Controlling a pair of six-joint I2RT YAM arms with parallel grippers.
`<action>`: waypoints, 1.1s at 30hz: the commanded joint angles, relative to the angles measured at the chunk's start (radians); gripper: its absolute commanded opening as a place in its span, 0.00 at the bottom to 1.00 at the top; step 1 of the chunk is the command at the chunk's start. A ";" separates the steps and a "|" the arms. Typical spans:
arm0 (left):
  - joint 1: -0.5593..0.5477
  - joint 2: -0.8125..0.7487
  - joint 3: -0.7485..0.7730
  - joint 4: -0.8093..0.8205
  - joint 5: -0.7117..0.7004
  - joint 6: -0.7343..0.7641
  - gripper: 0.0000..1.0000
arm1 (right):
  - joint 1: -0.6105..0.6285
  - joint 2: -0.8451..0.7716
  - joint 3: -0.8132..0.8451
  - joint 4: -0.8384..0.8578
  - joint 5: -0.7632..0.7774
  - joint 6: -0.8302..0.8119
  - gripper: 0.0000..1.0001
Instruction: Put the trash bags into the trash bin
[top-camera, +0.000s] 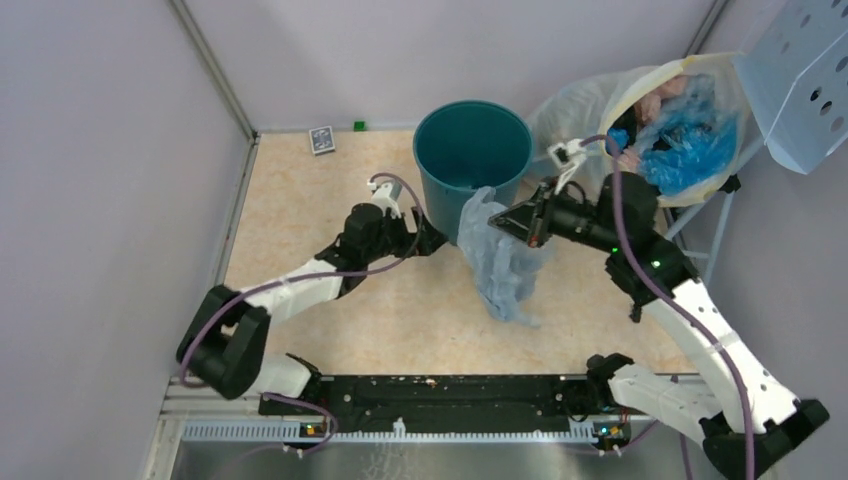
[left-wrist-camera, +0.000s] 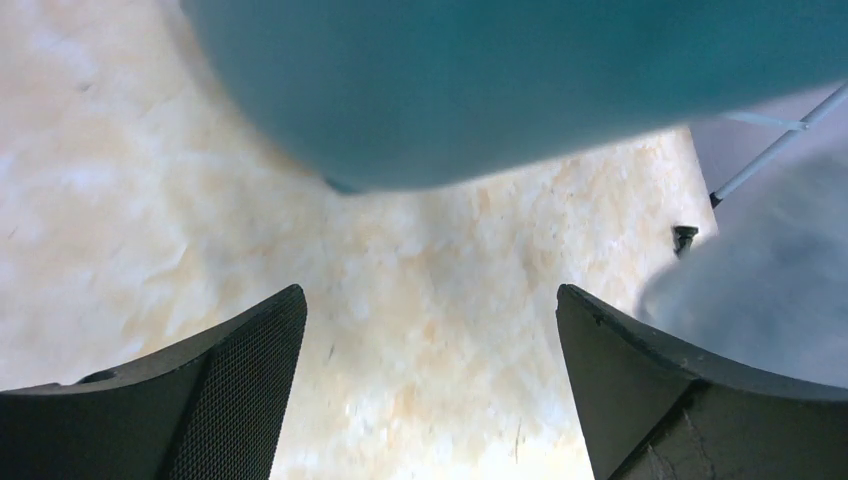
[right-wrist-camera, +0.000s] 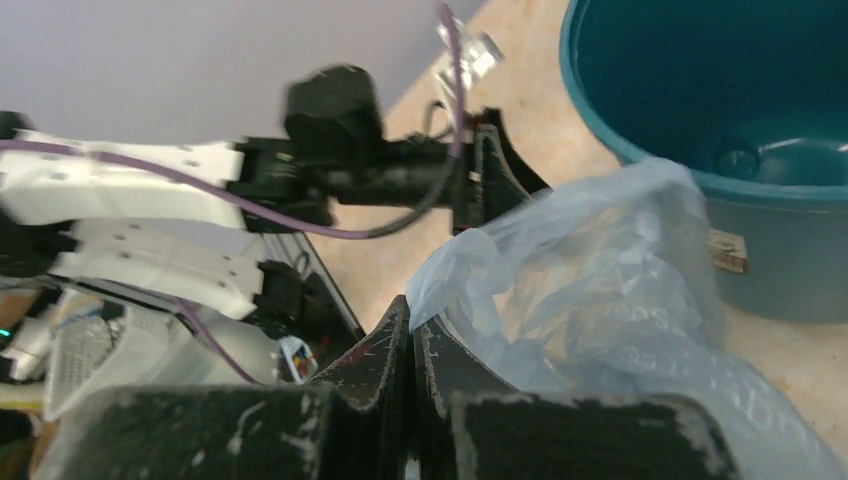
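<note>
1. From above, the right gripper (top-camera: 497, 218) held the trash bag (top-camera: 505, 265) hanging outside the trash bin (top-camera: 445, 190), at its near wall.
2. Left wrist: the left gripper (left-wrist-camera: 430, 300) gaped wide and empty beside the bin.
3. Right wrist: the jaws were pinched tight on the bag's edge; it probably needed lifting above the rim before release.

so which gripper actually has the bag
The right gripper, pinched shut on the pale blue-grey trash bag beside the teal trash bin; the left gripper is open and empty by the bin's base.

trash bag (top-camera: 505, 265) before trash bin (top-camera: 445, 195), sack (top-camera: 570, 112) right
</note>
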 joint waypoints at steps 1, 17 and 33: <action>0.003 -0.222 -0.096 -0.219 -0.104 0.019 0.99 | 0.228 0.092 -0.010 -0.003 0.381 -0.145 0.00; 0.014 -0.848 -0.290 -0.617 -0.276 -0.015 0.99 | 0.577 0.344 -0.077 0.162 0.696 -0.172 0.81; 0.013 -0.806 -0.134 -0.782 -0.552 -0.152 0.98 | 0.425 0.166 -0.352 0.128 0.845 0.063 0.83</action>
